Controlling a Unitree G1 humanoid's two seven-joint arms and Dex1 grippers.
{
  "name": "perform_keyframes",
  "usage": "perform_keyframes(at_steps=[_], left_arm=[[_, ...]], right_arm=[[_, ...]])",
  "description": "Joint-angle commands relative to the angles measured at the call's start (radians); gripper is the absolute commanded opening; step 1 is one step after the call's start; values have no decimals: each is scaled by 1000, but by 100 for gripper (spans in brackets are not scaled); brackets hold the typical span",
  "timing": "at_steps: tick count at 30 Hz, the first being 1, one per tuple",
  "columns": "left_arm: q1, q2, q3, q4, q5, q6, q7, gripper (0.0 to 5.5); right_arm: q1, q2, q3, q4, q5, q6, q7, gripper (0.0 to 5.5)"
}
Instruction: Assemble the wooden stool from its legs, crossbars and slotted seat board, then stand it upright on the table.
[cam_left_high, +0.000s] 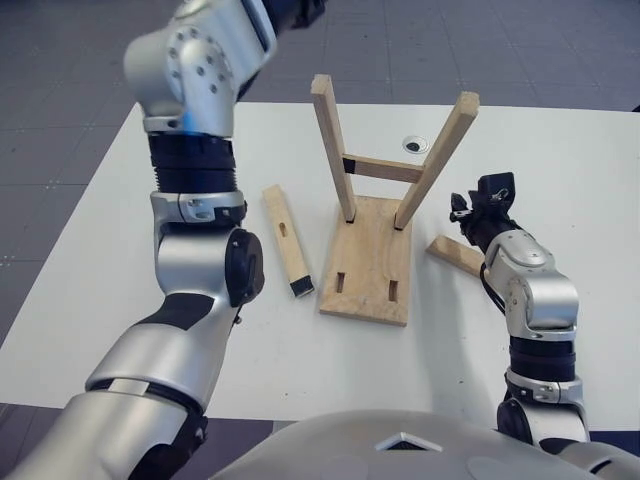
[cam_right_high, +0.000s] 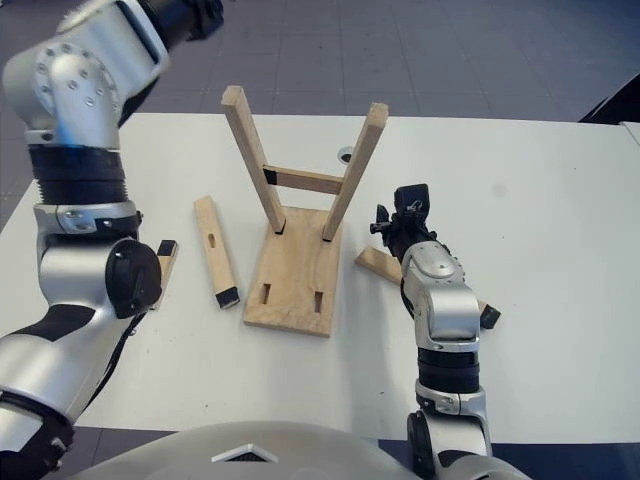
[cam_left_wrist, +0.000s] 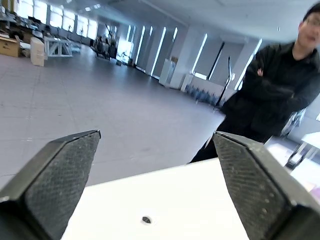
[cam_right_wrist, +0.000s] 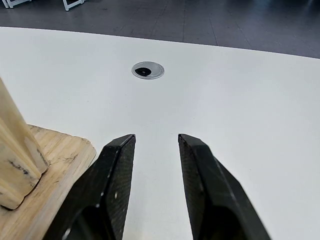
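Left fingers (cam_left_wrist: 60, 185) wide apart, right fingers (cam_right_wrist: 115, 190) narrowly parted beside seat board (cam_right_wrist: 57, 165), both empty

Seat board (cam_left_high: 365, 275) flat w/ 2 legs (cam_left_high: 333, 140) + crossbar (cam_left_high: 385, 168); loose leg (cam_left_high: 287, 240) beside.

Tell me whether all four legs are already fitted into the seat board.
No, just two legs stand in the seat board, and its two near slots are empty.
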Motion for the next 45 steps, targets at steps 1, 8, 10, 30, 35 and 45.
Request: perform_keyframes(at_steps=[1,8,10,30,35,45], left_arm=[[73,3,-71,-64,38,30,-16,418],[77,2,-59,-84,48,-22,-18,418],[12,20,-50,-67,59,-68,-20,418],[225,-9,-182,85,146,-2,-95,418],[153,18,-157,-52,160,-40,-63,418],[234,122,29,-367,63,-33,-54,418]], right_arm=[[8,-26,29,-12,-15,12,15,159],[8,-34,36,-18,-15,9,28,159],[12,-35,35,-21,-14,10,30,159],[74,-43,11,-43,-9,21,31,159],[60,-38,22,-31,-8,19,37,159],[57,-67,31,-59,31,70,111,159]])
